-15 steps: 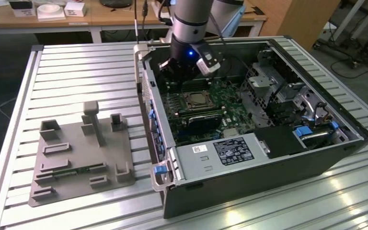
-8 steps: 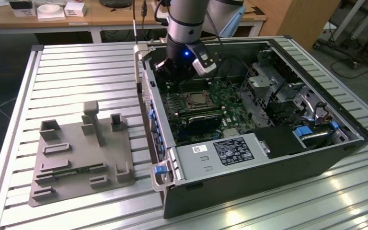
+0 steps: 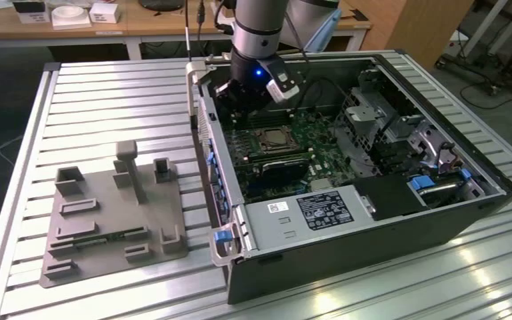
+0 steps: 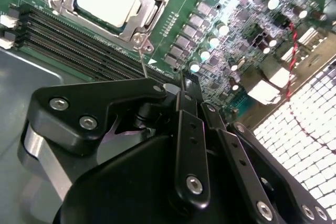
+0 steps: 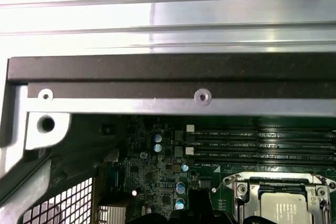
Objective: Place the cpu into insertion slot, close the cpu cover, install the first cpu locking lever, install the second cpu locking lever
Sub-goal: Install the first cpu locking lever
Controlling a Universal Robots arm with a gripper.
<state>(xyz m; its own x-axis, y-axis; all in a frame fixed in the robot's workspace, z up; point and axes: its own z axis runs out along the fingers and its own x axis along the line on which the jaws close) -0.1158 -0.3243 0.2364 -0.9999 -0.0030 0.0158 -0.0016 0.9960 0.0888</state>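
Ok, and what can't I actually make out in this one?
1. Second wrist view: the thin lever beside the cpu cover runs down to the gripper, whose body hides the lever's end.
2. First wrist view: the cpu is cut off by the picture's edge.
3. Exterior view: the socket is too small to tell whether its levers are latched.

A slatted silver worktop (image 3: 105,93) carries two things in the exterior view — an open black computer case (image 3: 345,257) at centre right, and a grey moulded fixture plate (image 3: 105,233) at lower left, just beside it.
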